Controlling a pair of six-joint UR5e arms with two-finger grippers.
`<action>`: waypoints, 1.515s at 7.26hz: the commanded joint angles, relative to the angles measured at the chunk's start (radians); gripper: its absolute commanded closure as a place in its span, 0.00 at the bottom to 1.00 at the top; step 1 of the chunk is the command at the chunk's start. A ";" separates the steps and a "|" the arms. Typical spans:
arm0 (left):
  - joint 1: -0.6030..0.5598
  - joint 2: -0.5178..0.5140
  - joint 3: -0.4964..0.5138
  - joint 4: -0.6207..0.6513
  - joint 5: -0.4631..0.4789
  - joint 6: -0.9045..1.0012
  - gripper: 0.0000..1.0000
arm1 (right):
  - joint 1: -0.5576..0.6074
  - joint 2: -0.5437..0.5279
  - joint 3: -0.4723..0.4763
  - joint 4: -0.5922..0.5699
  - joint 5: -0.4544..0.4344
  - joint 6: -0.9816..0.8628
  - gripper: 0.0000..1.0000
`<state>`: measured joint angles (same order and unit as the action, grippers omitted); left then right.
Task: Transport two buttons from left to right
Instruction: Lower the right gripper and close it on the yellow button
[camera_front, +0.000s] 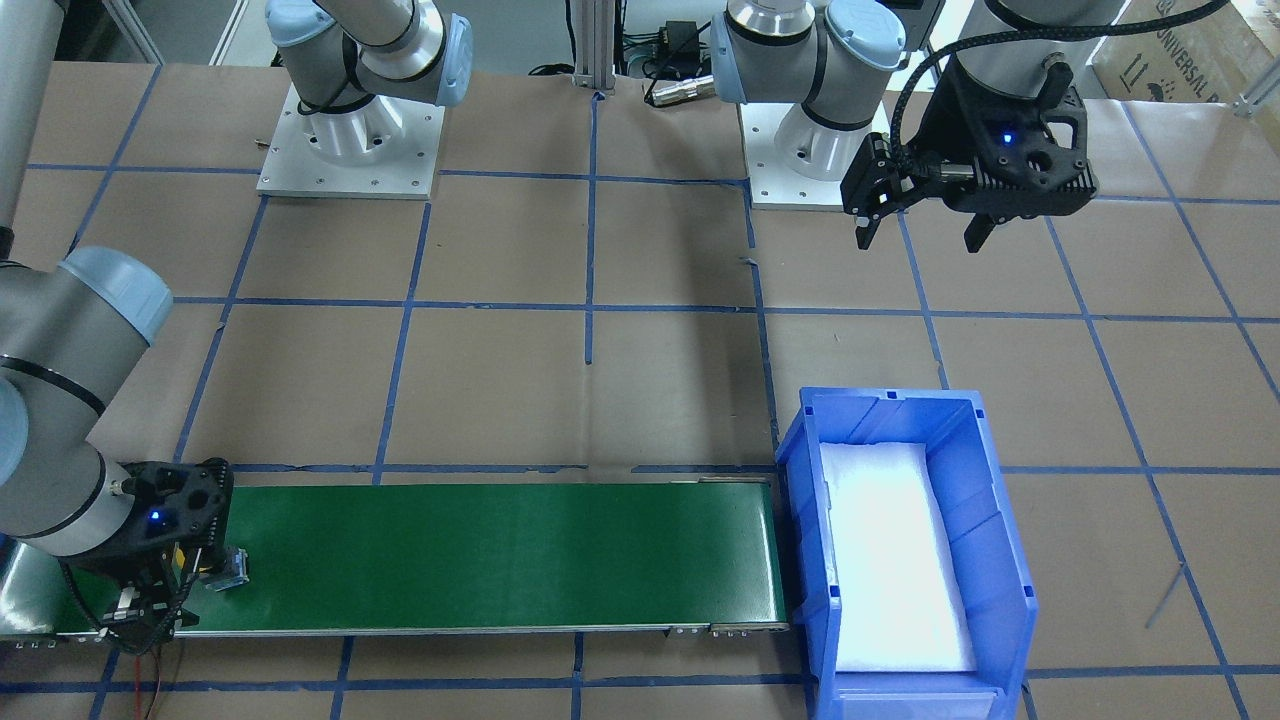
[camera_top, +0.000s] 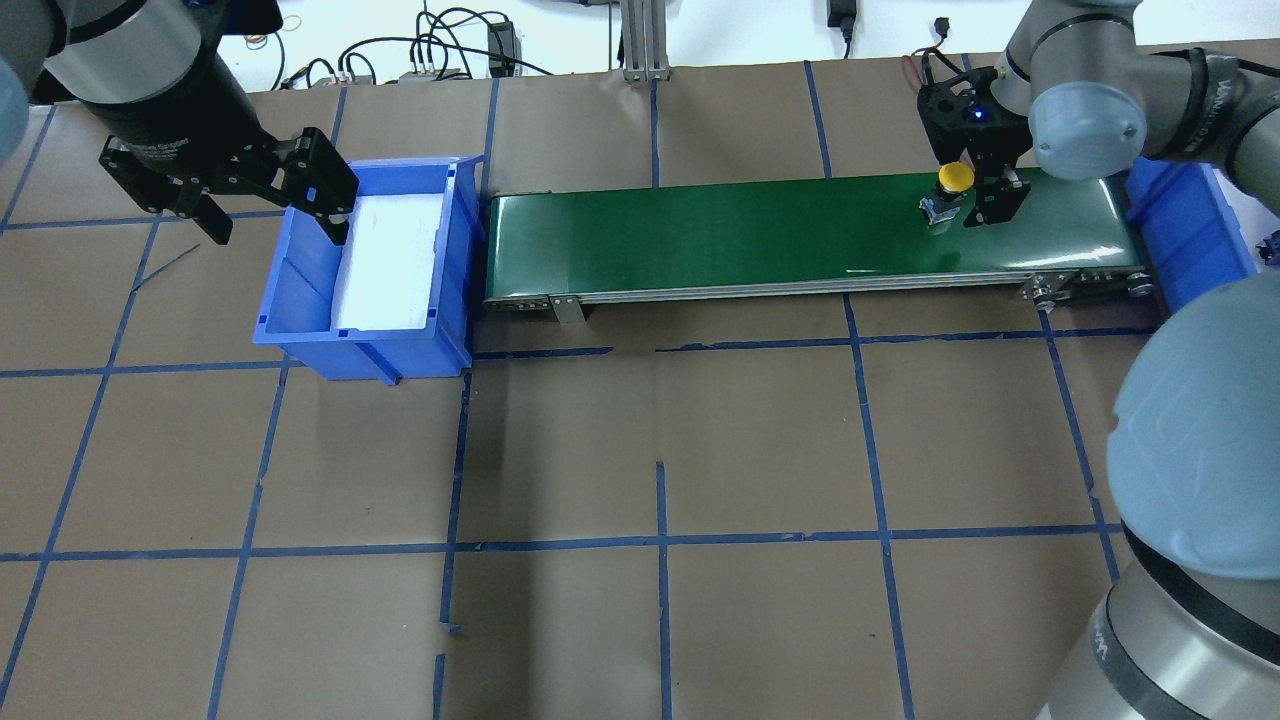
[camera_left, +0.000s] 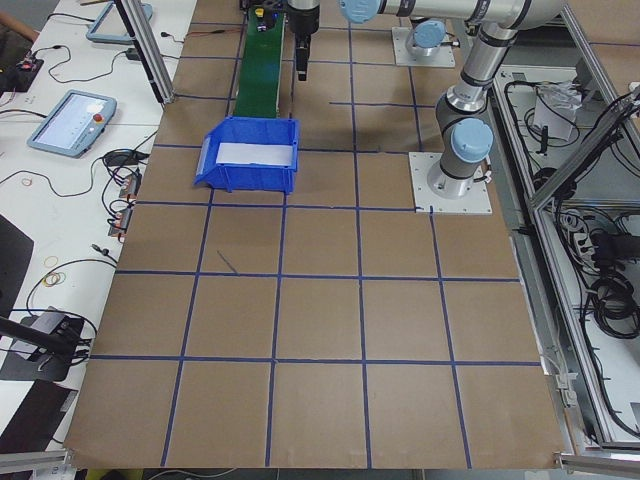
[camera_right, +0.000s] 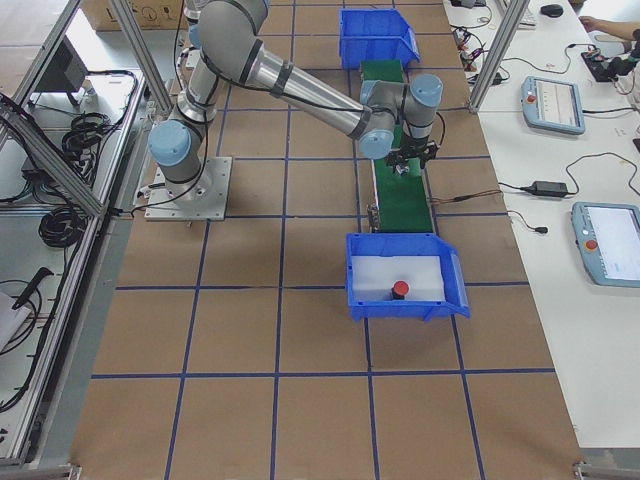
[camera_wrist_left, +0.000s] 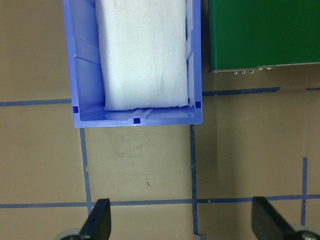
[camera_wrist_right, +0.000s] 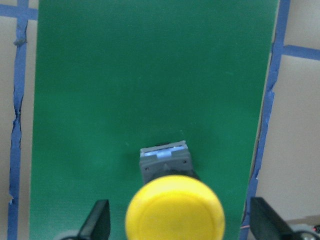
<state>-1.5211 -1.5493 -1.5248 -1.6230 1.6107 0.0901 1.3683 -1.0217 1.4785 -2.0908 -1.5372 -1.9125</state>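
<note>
One of the two buttons looks delivered, and you have the other half of the job ahead of you.

Start with the left gripper (camera_wrist_left: 182, 224). Its fingers are spread wide with nothing between them, and it hangs over bare table (camera_wrist_left: 140, 165). The left bin (camera_top: 360, 350) lies just ahead of it, not beneath it. That bin shows only its white foam pad (camera_top: 390, 260) and no button. I judge the pick-up side to be emptied, so this arm has no more to fetch.

The green belt (camera_top: 750, 235) runs from beside that bin towards the right arm.

The yellow button (camera_top: 955, 178) rests on the belt directly under the right gripper (camera_wrist_right: 181, 227). In the wrist view it sits between the two fingers, its cap nearest the camera and its grey body pointing away. The fingers stand well apart and clear of the cap on both sides, so nothing is gripped.

The red button (camera_right: 400, 289) sits on the foam in the right bin (camera_right: 405, 308). That bin is past the belt's end, apart from the right gripper.

By my reading, what is left is to close on the yellow button, lift it and carry it over the belt's end into that bin. The round cap may slip if you pinch it there, so the squarer body may hold better.
</note>
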 joint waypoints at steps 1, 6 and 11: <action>-0.001 0.000 0.000 0.000 0.000 0.000 0.00 | 0.000 0.006 -0.007 -0.003 0.000 -0.010 0.08; -0.001 0.002 0.000 0.000 0.000 0.000 0.00 | 0.000 0.008 -0.007 -0.003 -0.003 -0.014 0.47; -0.001 0.002 0.000 0.000 -0.002 0.000 0.00 | -0.003 -0.104 -0.014 0.040 -0.119 -0.014 0.93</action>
<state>-1.5217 -1.5477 -1.5248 -1.6229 1.6093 0.0905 1.3670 -1.0603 1.4700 -2.0757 -1.6268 -1.9256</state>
